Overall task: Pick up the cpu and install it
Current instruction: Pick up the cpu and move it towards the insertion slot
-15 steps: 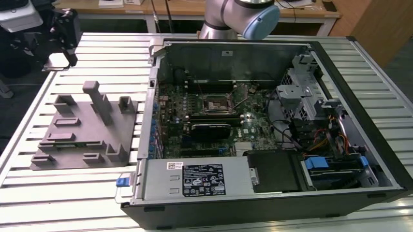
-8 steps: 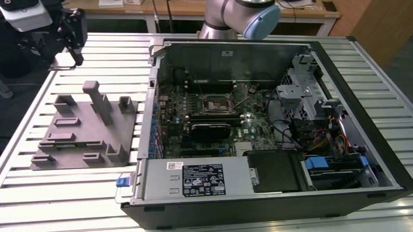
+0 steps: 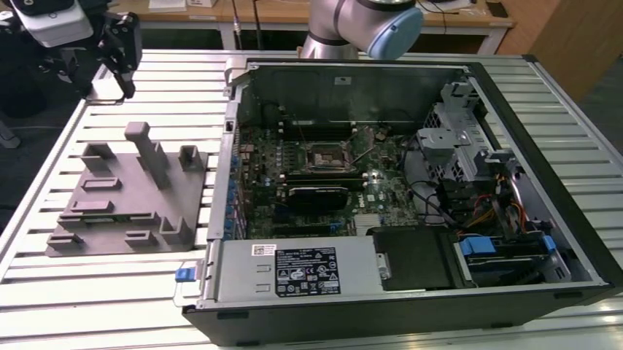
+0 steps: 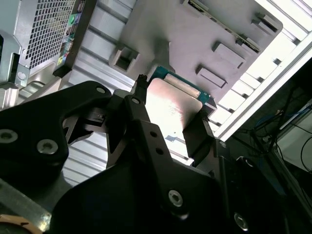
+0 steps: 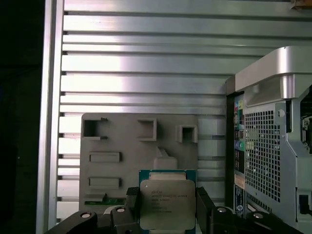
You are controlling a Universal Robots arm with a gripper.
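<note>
cpu — clamped edgewise between gripper fingers, clear of grey fixture.

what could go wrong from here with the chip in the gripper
1. The small square cpu with a silvery metal top is pinched by just two edges in the black gripper. It may slip or tilt and fall onto the slatted metal table.
2. The black square socket sits inside the open computer case near cables. The gripper might catch them or set the chip down skewed.

Silver-grey arm with pale blue joint cap; black jaws, silver screws.
</note>
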